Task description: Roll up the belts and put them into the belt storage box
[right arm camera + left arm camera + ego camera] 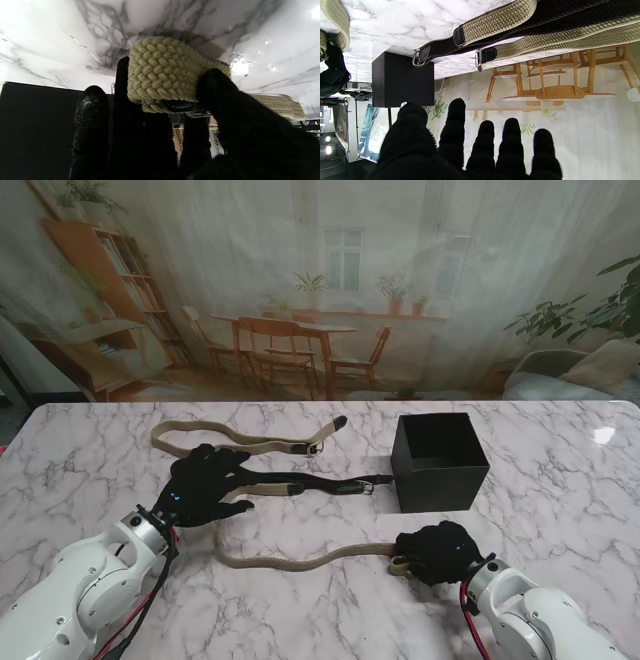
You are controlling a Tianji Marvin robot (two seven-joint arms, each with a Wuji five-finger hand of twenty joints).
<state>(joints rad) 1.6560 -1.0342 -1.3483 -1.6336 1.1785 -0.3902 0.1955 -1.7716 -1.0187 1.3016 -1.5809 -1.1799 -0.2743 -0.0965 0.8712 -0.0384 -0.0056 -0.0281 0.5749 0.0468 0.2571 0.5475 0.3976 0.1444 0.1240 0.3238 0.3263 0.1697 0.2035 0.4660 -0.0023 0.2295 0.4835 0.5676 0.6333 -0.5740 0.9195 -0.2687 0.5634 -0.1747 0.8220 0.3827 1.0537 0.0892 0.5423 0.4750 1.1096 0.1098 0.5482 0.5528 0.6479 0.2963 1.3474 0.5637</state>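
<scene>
Three belts lie left of the open black storage box (440, 462) (402, 80) (37, 112). The far tan belt (240, 444) (570, 42) curves across the back. A black belt (315, 480) (545, 15) points its buckle (365, 486) (420, 56) at the box. My left hand (205, 485) (480, 150) is over both, open with fingers spread and straight. The near tan belt (300, 560) (495, 22) runs right to my right hand (437, 552) (175, 130), which is shut on its rolled braided end (162, 72) just in front of the box.
The marble table (560, 510) runs wide to the right of the box and in front of the near belt. A printed backdrop of a room with chairs stands behind the far table edge. My two white forearms come up from the near corners.
</scene>
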